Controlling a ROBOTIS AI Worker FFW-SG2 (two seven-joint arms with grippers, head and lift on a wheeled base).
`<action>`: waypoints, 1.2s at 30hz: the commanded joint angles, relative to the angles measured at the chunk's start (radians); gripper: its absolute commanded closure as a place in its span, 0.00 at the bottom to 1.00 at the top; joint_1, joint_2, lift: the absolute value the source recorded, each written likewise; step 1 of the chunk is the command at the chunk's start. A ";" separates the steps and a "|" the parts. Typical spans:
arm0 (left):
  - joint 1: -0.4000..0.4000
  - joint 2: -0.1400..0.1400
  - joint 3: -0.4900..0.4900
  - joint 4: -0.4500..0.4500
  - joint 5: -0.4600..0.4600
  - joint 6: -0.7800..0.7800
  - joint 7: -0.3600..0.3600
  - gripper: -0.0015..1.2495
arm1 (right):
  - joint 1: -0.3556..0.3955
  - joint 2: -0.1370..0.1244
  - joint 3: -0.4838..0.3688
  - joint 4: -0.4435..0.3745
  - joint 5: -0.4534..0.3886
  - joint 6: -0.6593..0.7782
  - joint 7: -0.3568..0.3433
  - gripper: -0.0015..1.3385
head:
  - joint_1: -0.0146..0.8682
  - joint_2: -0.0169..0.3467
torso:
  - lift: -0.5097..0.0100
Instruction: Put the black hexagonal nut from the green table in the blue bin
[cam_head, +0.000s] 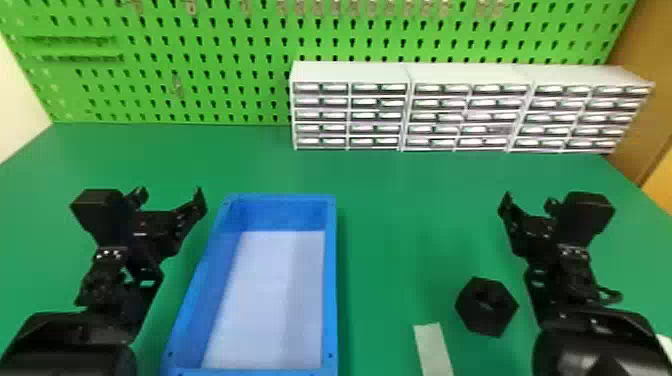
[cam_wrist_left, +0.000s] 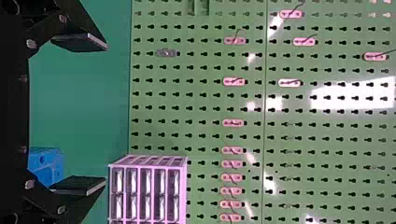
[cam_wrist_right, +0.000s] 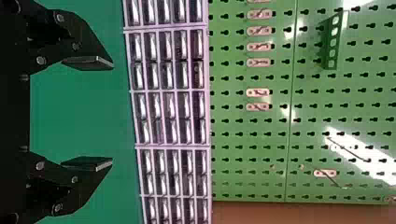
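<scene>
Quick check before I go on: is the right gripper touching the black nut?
Apart. The head view shows it: green table lies in plain sight between the nut and the right gripper, whose fingers are open.

In the head view, the bottom edge cuts off the near end of the blue bin (cam_head: 330, 280), a pale strip (cam_head: 434, 350) (possibly tape), the left arm (cam_head: 70, 345) and the right arm (cam_head: 595, 345). The hole in the black hexagonal nut (cam_head: 495, 320) is a dark blur. Contents of the drawer units (cam_head: 350, 72) are too small to tell, as are the fittings along the top of the pegboard (cam_head: 210, 35). In the left wrist view, the left pincer (cam_head: 170, 192) hides part of the bin.
</scene>
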 joint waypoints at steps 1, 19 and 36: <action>-0.001 0.000 0.000 0.000 0.001 0.000 0.000 0.20 | -0.001 0.001 -0.001 0.000 -0.001 0.000 0.000 0.40 | 0.79 0.19 | 0.79; 0.000 0.000 0.003 0.000 0.001 -0.001 0.000 0.20 | -0.004 -0.005 0.002 -0.040 -0.017 0.089 0.001 0.40 | 0.79 0.19 | 0.79; 0.005 0.000 0.010 -0.003 0.001 0.000 -0.002 0.20 | -0.153 -0.115 -0.011 -0.290 0.064 0.786 0.124 0.40 | 0.79 0.19 | 0.79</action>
